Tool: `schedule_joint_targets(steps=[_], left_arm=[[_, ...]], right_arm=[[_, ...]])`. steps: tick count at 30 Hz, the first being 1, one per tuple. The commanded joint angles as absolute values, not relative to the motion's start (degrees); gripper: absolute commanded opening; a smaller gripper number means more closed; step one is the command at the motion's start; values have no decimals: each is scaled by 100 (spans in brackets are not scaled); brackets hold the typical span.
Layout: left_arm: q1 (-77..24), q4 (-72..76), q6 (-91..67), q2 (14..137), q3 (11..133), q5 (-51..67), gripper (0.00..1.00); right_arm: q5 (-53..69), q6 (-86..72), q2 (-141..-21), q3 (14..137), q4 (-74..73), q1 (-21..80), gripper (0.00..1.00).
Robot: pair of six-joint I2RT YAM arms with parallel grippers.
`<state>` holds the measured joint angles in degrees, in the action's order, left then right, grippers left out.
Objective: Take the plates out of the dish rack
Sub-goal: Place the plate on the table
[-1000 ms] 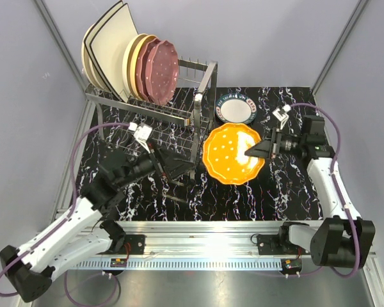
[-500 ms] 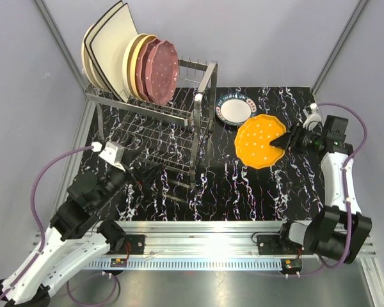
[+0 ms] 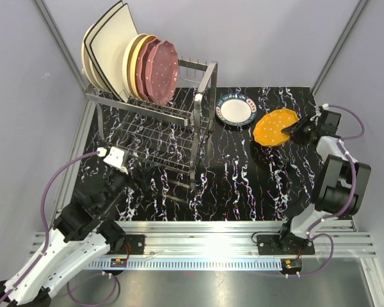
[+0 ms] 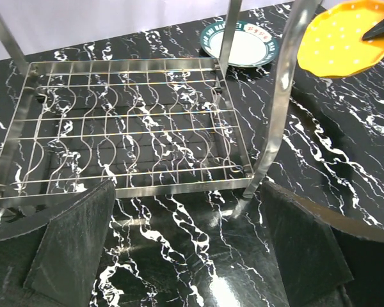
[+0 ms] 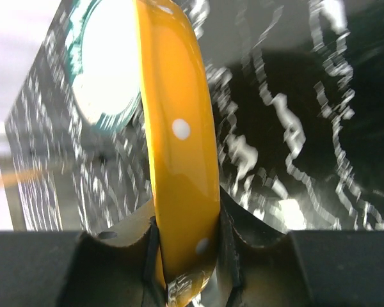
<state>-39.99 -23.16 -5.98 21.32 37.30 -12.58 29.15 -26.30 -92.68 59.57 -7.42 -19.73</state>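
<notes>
The right gripper (image 3: 290, 129) is pinching the near-right rim of the orange plate (image 3: 274, 126), its two fingers (image 5: 243, 252) pressing on either face of the rim, as the right wrist view is showing edge-on. It is holding the white-dotted plate tilted over the far right part of the black marbled table (image 3: 243, 185), just to the right of the white plate with the dark patterned rim (image 3: 235, 110), which is lying flat on the table. From above, the orange plate may be hanging just clear of the surface, though the view does not settle that.

The left gripper (image 4: 187, 198) is standing spread wide and gripping nothing, hovering well above the table at the near side of the dish rack (image 3: 160, 121) and pointing at its bare lower tier. The rack is sitting on the left half of the table. In its upper tier, at the far left, the remaining plates are standing on edge: cream square plates with dark edges (image 3: 109, 48) at the far end, cream round plates (image 3: 132, 64) next, and maroon scalloped plates (image 3: 160, 70) nearest the rack's open middle.
</notes>
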Motion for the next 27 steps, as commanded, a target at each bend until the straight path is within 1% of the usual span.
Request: schedule_joint_targets(steps=[1,11,17,22,27], left_arm=[[-3990,-2180,-475,2074,3691,-1512,99],[-3990,-2171,-422,2004,3648,-1626,99],[-3990,-2127,-422,1986,3612,-1591,99],[-3990,-2092,-404,1934,3586,-1564,99],[-3990,-2100,-404,1907,3577,-1600,99]], right_arm=[[2637,-3690,-9623,6652,833,-1995,0],[2259,-4421,-10757,7250,1643,-1986,0],[2294,-4851,-11635,7892,2012,-1986,0],[2381,-5018,-12137,8472,2092,-1978,0],[2408,-5054,-12480,8788,2083,-1969,6]])
